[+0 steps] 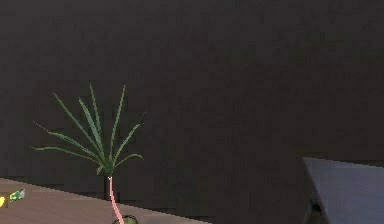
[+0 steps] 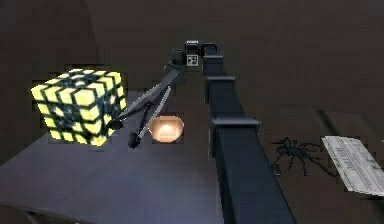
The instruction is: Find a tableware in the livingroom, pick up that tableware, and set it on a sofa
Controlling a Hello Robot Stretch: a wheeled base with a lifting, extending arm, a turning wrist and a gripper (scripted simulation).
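Can't tell jaw state or hold for dark thin-fingered gripper (image 2: 126, 132), mid-frame between yellow-black puzzle cube (image 2: 80, 105) and orange round bowl (image 2: 167, 129).

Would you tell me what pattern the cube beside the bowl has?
The cube has yellow squares on a black grid, clearest in the arm side view.

Ahead of me a plain, dark wall (image 1: 230, 80) rises in dim light. At the forward view's lower left, a spiky green plant (image 1: 95, 135) stands on a brown surface (image 1: 50, 205). At its lower right sits a grey-blue furniture corner (image 1: 350, 190). To my arm side, a dark grey tabletop (image 2: 110, 185) meets a shadowed wall.
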